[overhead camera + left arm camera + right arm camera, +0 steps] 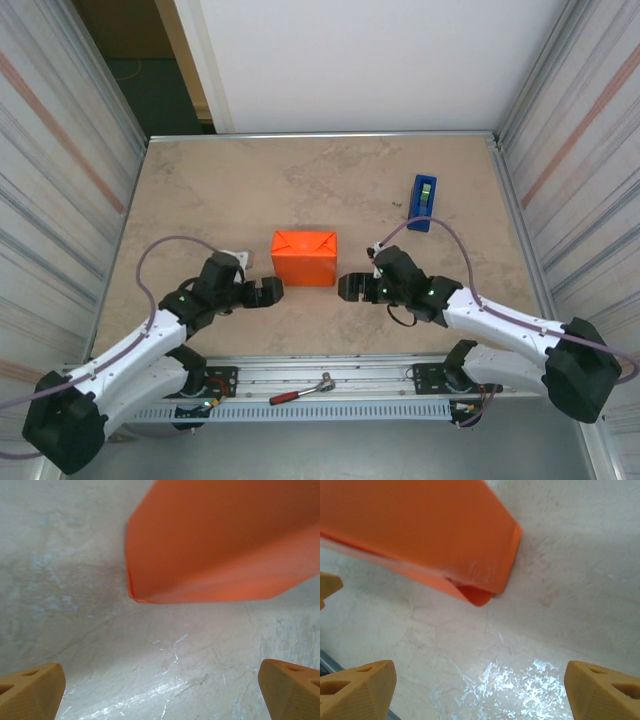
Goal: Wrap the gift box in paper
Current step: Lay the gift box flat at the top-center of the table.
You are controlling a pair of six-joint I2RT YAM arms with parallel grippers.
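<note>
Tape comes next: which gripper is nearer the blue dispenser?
The right gripper: it and the blue dispenser lie right of the orange parcel; the left gripper is left of it.

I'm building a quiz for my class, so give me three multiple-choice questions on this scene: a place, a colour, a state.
1. Where does the tape dispenser stand? A on the parcel; B farther from the arms than the parcel, on the right arm's side; C beside the left arm.
2. What colour is the paper? A green; B white; C orange.
3. How are the left tool and right tool? A both open, clear of the parcel; B both shut on it; C one holding the dispenser.
Answers: B, it stands apart up the table; C, orange in all views; A, fingers spread, bare table before the parcel.
</note>
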